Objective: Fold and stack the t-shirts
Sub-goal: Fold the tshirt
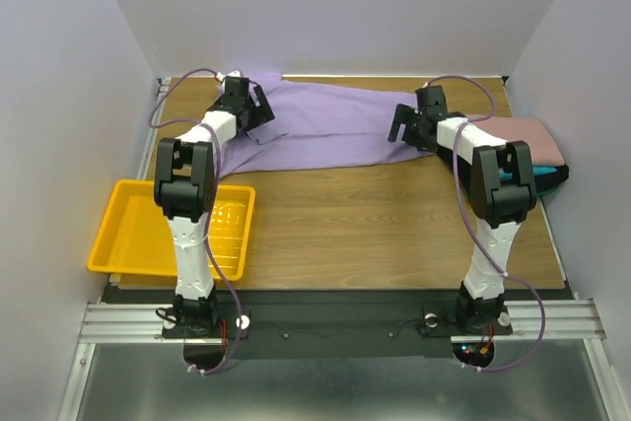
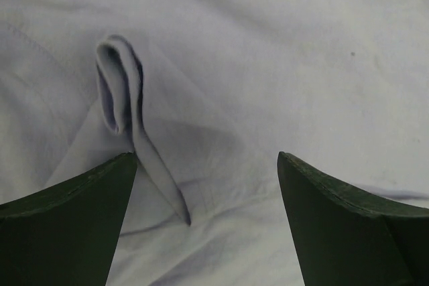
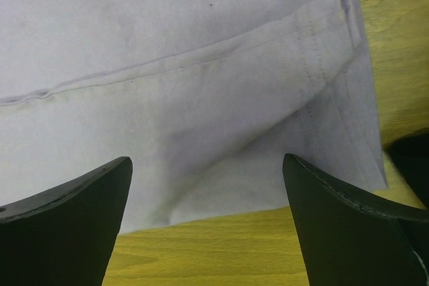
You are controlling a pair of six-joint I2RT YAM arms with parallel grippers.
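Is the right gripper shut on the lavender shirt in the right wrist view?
No, the right gripper has its fingers wide apart, and the lavender shirt lies unpinched between them on the wooden table.

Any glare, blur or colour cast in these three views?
Top external: sharp, even light, slight glare on the yellow tray. Left wrist: lavender t-shirt washed out to grey-white, crease shadows soft. Right wrist: stitching crisp, wooden table yellowish, no glare.

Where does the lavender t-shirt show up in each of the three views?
Top external: lavender t-shirt spread across the far side.
Left wrist: fills the frame, small raised fold left of centre.
Right wrist: upper frame, hemmed edge showing.
Shared landmark: wooden table, in top and right-wrist views.
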